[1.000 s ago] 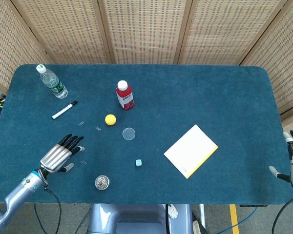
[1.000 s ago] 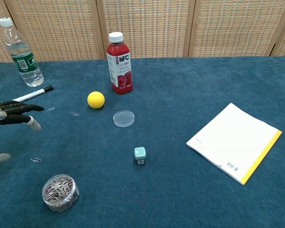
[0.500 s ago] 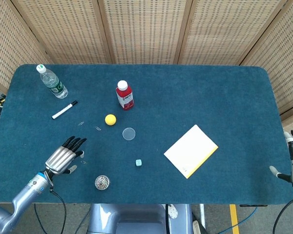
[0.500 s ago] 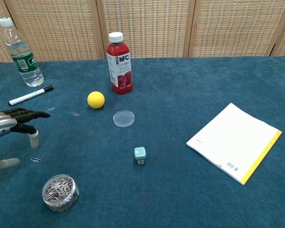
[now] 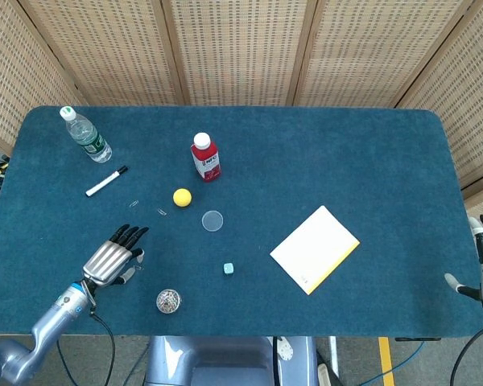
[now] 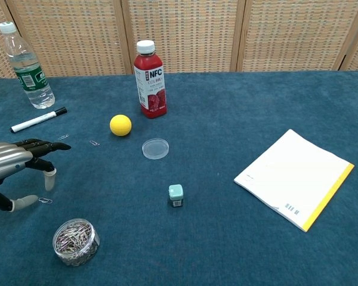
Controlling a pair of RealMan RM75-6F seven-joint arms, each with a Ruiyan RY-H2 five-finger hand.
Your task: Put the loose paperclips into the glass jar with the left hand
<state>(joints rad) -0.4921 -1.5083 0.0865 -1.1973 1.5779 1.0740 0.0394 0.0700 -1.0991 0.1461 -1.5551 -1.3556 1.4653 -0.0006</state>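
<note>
Left hand (image 6: 15,167), fingers (image 6: 51,146) spread and empty, hovers over the paperclip (image 6: 45,201) near the desk's (image 6: 227,238) front-left corner; lower gently, pinch it, then lift toward the glass jar (image 6: 76,241)

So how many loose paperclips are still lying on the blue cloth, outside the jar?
3. One paperclip lies by the left hand's thumb, one left of the yellow ball, one below the black-capped marker. Others may be hidden under the hand.
</note>
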